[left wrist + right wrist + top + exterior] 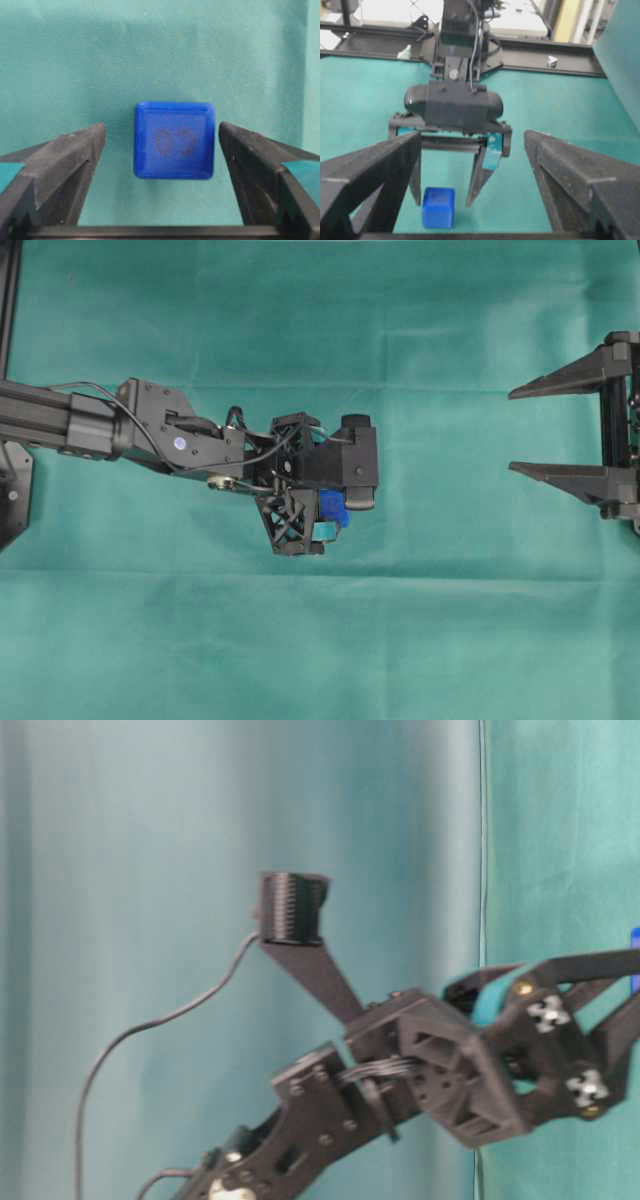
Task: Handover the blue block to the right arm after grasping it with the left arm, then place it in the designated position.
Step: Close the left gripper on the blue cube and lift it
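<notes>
The blue block (173,140) rests on the green cloth, its faint embossed mark facing up. My left gripper (161,129) points down over it and is open. The teal-taped fingers (75,155) flank the block with a gap on each side, touching nothing. From overhead, the block (333,508) peeks out beneath the left gripper (318,508) near the table's middle. My right gripper (512,431) is open and empty at the right edge, facing the left arm. In its wrist view, the block (438,207) sits between the left gripper's (443,202) hanging tips. The designated position is out of view.
Green cloth (450,620) covers the whole table, with a fold line running across the middle. A black frame rail (545,60) runs behind the left arm's base. In the table-level view the left arm (430,1070) fills the lower half, blurred.
</notes>
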Robot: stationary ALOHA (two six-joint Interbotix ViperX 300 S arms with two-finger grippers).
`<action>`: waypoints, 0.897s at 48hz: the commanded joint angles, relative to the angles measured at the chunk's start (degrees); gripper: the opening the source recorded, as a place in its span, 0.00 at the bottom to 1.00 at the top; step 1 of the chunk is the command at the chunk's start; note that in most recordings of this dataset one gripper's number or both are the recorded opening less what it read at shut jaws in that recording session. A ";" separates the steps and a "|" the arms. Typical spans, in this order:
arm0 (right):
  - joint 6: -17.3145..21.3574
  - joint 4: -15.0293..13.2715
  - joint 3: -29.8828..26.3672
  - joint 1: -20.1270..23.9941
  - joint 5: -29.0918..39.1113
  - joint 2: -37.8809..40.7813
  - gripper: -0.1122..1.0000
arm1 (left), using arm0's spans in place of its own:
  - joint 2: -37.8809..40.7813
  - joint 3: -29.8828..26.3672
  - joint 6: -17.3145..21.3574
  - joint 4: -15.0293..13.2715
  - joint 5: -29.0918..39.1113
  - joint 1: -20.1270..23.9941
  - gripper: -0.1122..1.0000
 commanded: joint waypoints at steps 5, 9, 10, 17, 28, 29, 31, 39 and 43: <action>-0.09 0.00 -1.41 -0.18 -0.26 0.35 0.94 | 0.97 -0.44 0.00 0.09 -1.58 0.00 1.00; -0.09 -0.09 -1.41 -0.18 -0.18 0.35 0.94 | 1.41 -0.44 0.00 0.09 -1.76 0.00 1.00; -0.09 -0.09 -1.41 -0.09 -0.09 0.35 0.94 | 1.49 -0.44 0.00 0.09 -1.85 0.00 1.00; -0.09 -0.09 -1.41 -0.09 0.09 0.35 0.94 | 1.49 -0.44 0.00 0.09 -1.76 0.00 1.00; -0.09 -0.09 -1.49 -0.18 0.09 0.35 0.94 | 1.49 -0.62 0.09 0.18 -1.32 0.00 0.85; 0.00 0.00 -1.41 -0.09 0.00 0.35 0.94 | 1.49 -0.53 0.09 0.18 -1.32 0.00 0.81; -0.09 0.00 -1.41 -0.09 0.09 0.35 0.94 | 1.41 -0.44 0.18 0.18 -1.32 0.00 0.71; -0.09 0.00 -1.41 -0.09 0.09 0.35 0.94 | 1.41 -0.53 0.18 0.18 -1.14 0.00 0.52; -0.09 0.00 -1.41 -0.09 0.09 0.35 0.94 | 1.41 -0.53 0.18 0.18 -1.14 0.00 0.52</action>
